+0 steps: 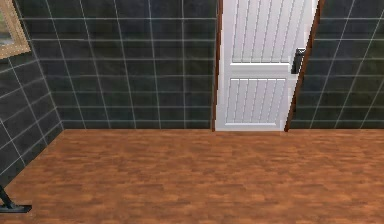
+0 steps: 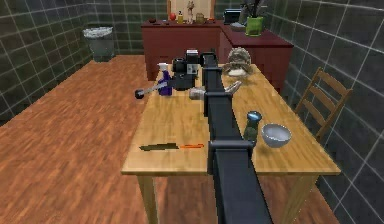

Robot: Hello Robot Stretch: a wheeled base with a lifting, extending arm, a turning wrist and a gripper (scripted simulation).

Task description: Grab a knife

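Knife lying flat on table: likely light, stiff, thin; gripping reddish handle looking safest. End effector sitting among clutter; cannot tell whether holding anything.

Two cams on my body, one facing ahead, one facing out along my reach.

Forward cam: looks ahead and slightly down from high on me. Brown wood floor fills the near half, the dark tiled wall stands square-on at the far end, and a white door sits right of centre, mid-distance. Side cam: sits at about the same height and tilts down over the wooden table at close range. My arm rises from the bottom edge just right of centre. A chair is on the right, with a red cabinet and a bin far back. The overlap I can confirm is the same floor and tile finish. I can't match any single object across both.
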